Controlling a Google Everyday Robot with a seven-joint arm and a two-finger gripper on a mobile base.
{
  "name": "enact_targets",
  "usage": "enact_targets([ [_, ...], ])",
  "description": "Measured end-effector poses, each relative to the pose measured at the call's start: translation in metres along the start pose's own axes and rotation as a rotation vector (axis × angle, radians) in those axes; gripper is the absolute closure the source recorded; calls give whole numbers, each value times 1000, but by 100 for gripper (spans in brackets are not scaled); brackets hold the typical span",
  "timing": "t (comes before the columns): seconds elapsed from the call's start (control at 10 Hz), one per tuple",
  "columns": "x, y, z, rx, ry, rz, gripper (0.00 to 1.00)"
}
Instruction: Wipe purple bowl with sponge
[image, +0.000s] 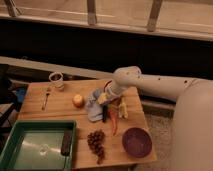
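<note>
At centre frame the gripper was clamped shut on the sponge (yellow face showing). The purple bowl, lower right and well apart, was not yet wiped.

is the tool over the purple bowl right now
No, the tool hangs over the grey-blue cloth, well apart from the purple bowl.

the purple bowl is plain dark purple-maroon. the sponge shows yellow at the jaws of the white arm, over the grey-blue cloth. the apple is yellow-red, the carrot orange, the grapes dark reddish-brown, the tray green, the counter light brown wood.
</note>
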Motion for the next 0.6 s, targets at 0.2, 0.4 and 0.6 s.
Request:
enact_targets([
  [0.2, -1, 2, 1, -1, 1, -4, 100],
  [0.4, 0, 1, 1, 0, 1, -2, 100],
  [0.6, 6, 4, -7, 18, -8, -1, 100],
])
